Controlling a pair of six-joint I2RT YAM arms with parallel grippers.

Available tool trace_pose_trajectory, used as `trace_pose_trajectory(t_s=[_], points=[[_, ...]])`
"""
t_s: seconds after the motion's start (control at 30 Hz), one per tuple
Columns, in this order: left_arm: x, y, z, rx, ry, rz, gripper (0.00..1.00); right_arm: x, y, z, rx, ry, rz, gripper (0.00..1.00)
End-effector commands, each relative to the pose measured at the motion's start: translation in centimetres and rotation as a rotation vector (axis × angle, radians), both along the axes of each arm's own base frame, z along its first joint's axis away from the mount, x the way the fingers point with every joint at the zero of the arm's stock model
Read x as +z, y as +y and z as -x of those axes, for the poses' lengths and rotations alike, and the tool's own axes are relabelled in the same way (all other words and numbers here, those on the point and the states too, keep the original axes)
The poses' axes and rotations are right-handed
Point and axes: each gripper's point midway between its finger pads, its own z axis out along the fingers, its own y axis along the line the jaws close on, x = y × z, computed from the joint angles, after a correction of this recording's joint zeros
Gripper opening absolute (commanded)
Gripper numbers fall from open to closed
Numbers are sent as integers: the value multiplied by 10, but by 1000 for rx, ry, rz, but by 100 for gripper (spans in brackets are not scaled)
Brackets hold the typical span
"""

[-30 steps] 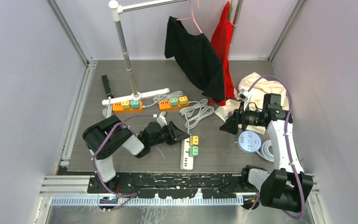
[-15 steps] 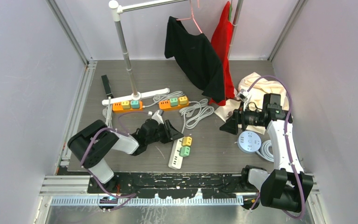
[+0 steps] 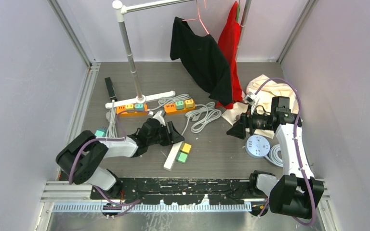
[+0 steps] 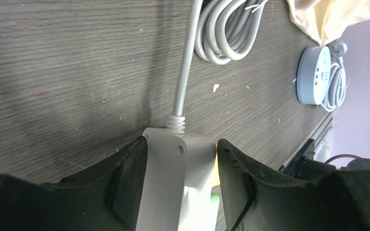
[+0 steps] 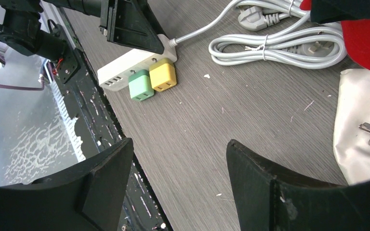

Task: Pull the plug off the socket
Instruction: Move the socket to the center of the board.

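Note:
A white power strip (image 3: pixel 172 156) lies near the table's front, with a yellow plug (image 3: pixel 186 147) and a green plug (image 3: pixel 182 157) in its sockets. My left gripper (image 3: pixel 173 138) is opening around the strip's cable end; in the left wrist view the strip (image 4: pixel 173 183) sits between the two black fingers (image 4: pixel 125 178), its grey cable (image 4: pixel 185 62) running away. The right wrist view shows the strip (image 5: pixel 130 62), the yellow plug (image 5: pixel 163 74) and the green plug (image 5: pixel 141 85). My right gripper (image 3: pixel 235 129) is open and empty, hovering to the right of the strip.
Two orange power strips (image 3: pixel 131 110) (image 3: pixel 179 106) lie at the back beside a clothes rack base (image 3: pixel 139 98). Coiled grey cables (image 3: pixel 204 114), a round white socket hub (image 3: pixel 258 146), a cream cloth (image 3: pixel 270 89) and hanging black and red garments (image 3: pixel 202 53) are nearby.
My left arm swung left and dragged the white strip with both plugs toward the front left, turning it. The right arm has stayed still.

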Motion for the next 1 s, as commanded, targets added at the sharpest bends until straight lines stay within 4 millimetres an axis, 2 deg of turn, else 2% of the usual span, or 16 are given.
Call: trace_pose_trajectory(t_s=[0.0,0.17,0.3,0.5,0.63,0.7,0.77,0.8,0.97], points=[[22,6,-8,-21,-66,-38,55,2,2,-3,8,-19,-5,75],[39,11,-7,-48,-108,-59,55,1,1,-3,8,-19,-4,75],[61,20,-4,-96,-173,-126,57,1,1,-3,9,-18,-3,75],[100,56,7,-139,-319,-292,57,1,1,-3,8,-24,5,76],[135,77,17,-132,-441,-321,58,0,0,-4,8,-26,11,76],[147,83,24,-127,-485,-298,72,0,0,-4,8,-27,13,76],[158,80,32,-129,-516,-225,96,-1,0,-4,8,-25,14,76],[161,77,37,-132,-524,-180,100,-1,0,-4,7,-25,15,76],[159,68,51,-115,-482,-26,99,-2,-1,-4,7,-28,23,76]])
